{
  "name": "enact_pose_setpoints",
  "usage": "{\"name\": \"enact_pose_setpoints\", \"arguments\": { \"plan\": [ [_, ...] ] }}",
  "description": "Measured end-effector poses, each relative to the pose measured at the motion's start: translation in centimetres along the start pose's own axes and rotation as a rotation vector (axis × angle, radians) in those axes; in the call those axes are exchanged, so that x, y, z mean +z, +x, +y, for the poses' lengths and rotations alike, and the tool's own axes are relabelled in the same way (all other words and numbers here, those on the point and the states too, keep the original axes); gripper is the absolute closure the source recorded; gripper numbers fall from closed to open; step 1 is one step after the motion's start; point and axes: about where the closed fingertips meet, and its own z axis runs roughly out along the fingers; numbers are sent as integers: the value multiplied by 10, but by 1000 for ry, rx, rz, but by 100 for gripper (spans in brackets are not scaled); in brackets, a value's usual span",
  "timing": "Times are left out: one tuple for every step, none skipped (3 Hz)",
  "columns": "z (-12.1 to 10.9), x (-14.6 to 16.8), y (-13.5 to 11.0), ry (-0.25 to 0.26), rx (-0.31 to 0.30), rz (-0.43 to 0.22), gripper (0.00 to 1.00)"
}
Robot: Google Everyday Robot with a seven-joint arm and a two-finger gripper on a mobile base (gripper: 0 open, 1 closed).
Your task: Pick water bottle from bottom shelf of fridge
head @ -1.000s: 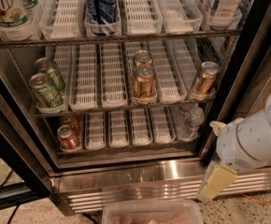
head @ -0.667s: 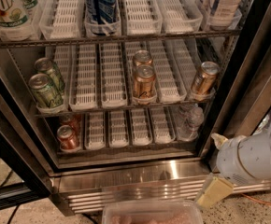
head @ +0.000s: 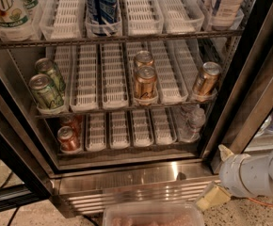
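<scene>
The fridge (head: 127,192) stands open, showing steel walls and several racks. On the bottom shelf (head: 141,128), at the far right, two small clear ribbed water bottles (head: 191,122) stand one behind the other. My gripper (head: 219,174) is at the lower right, outside the fridge, below and right of the bottles and level with the base grille. Its two tan fingertips (head: 212,197) are spread apart and hold nothing.
Red cans (head: 69,138) stand at the bottom shelf's left. Gold cans (head: 145,81) and green cans (head: 44,91) stand on the middle rack. The black door frame (head: 249,88) runs just right of the bottles. A clear plastic tub (head: 153,215) sits at the bottom edge.
My gripper and arm have dropped lower. The bottles and cans have not moved.
</scene>
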Motion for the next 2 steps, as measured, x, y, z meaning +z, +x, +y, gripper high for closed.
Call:
{"name": "enact_pose_setpoints", "arguments": {
  "plan": [
    [0, 0, 0, 0, 0, 0, 0],
    [1, 7, -3, 33, 8, -34, 0]
  ]
}}
